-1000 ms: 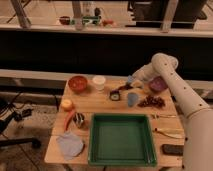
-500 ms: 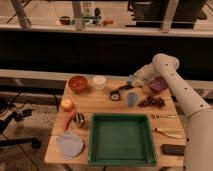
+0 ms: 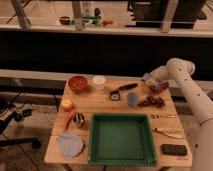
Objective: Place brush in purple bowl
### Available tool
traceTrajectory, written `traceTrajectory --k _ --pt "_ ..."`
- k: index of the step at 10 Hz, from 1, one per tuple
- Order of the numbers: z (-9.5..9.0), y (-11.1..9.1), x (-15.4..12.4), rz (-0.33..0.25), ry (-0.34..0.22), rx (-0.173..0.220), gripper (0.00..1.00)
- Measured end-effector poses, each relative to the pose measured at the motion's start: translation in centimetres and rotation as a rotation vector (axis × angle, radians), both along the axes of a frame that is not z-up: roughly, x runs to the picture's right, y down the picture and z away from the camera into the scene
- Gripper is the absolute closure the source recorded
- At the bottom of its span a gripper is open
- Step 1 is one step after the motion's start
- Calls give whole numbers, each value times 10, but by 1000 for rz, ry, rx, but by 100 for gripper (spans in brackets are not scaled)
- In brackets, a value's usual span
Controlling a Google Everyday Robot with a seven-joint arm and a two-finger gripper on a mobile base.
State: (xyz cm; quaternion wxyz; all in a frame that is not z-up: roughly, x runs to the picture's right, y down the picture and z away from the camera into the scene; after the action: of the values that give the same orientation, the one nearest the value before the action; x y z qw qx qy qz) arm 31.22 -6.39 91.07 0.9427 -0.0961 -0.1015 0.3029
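Observation:
The purple bowl (image 3: 160, 87) sits at the table's back right corner, partly hidden by my arm. My gripper (image 3: 148, 79) hangs at the bowl's left rim, just above it, and is shut on the small light-blue brush (image 3: 146, 77). The brush is held off the table. A black long-handled tool (image 3: 122, 90) with a round head and a small blue cup (image 3: 132, 99) lie to the left of the bowl.
A red bowl (image 3: 78, 83) and a white cup (image 3: 99, 81) stand at the back left. A green tray (image 3: 121, 140) fills the front middle. Dark grapes (image 3: 151, 102), cutlery (image 3: 163, 116), a black block (image 3: 174, 149), a grey-blue cloth (image 3: 70, 144) and an orange fruit (image 3: 66, 104) lie around it.
My gripper has moved right with the brush, from above the black tool to the purple bowl's left rim.

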Motion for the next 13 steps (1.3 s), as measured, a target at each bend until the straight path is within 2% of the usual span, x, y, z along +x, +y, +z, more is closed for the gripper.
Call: traceTrajectory --k 3,7,10,13 --pt "17 -6 9 -2 41 16 100" --pt "27 -25 17 -24 90 71 100" --pt "26 -20 44 -1 142 74 100" --pt "31 -11 52 20 160 66 100"
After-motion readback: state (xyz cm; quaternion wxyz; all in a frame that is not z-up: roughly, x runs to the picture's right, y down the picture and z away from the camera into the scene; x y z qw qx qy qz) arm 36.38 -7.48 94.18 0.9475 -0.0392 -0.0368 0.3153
